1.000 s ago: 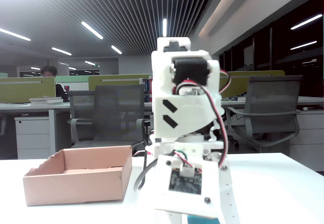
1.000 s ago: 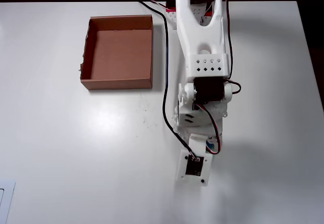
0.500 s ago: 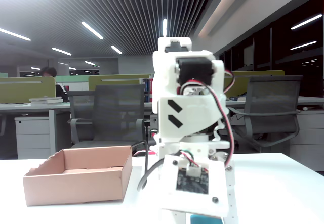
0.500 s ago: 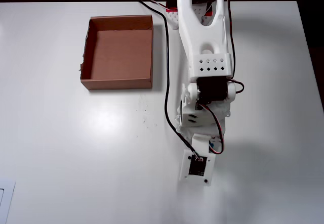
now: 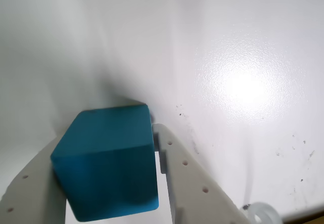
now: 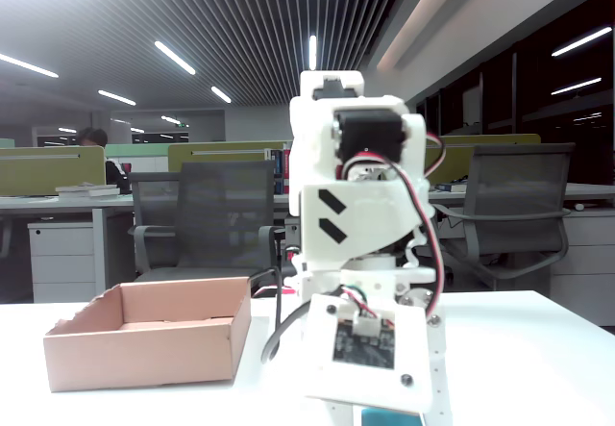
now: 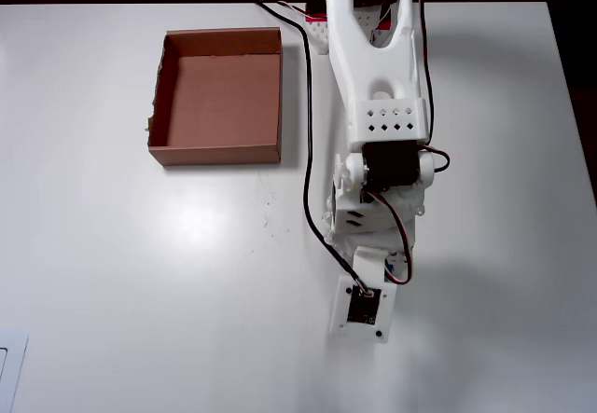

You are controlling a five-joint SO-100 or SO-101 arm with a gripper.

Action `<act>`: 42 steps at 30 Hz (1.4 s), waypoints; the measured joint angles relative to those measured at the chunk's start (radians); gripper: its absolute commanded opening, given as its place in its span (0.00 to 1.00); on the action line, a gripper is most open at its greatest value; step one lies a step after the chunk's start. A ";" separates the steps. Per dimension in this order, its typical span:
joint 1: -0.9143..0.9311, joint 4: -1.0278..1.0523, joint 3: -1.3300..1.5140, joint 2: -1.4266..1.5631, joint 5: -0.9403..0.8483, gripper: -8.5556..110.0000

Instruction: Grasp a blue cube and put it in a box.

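Note:
The blue cube (image 5: 109, 163) fills the lower left of the wrist view, wedged between the two white fingers of my gripper (image 5: 108, 137), which is shut on it just over the white table. In the fixed view only a thin strip of the cube (image 6: 389, 418) shows at the bottom edge under the wrist board. In the overhead view the cube is mostly hidden under the arm's wrist (image 7: 362, 306). The brown cardboard box (image 7: 215, 155) stands empty at the upper left there, well apart from the gripper. It also shows in the fixed view (image 6: 144, 354), left of the arm.
The white table (image 7: 140, 273) spreads around the arm. Black and red cables (image 7: 306, 152) run along the arm past the box's right side. A pale flat object (image 7: 7, 371) sits at the table's lower left corner. Office chairs and desks stand behind the table.

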 measured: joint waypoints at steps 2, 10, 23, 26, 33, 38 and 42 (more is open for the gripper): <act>0.000 0.000 0.000 0.002 0.006 0.18; 0.000 0.043 0.002 0.127 0.015 0.18; 0.028 0.166 0.048 0.393 0.057 0.17; 0.066 0.186 0.084 0.451 0.057 0.17; 0.186 0.221 0.181 0.577 0.057 0.17; 0.305 0.250 0.245 0.635 0.057 0.17; 0.407 0.273 0.281 0.672 0.057 0.17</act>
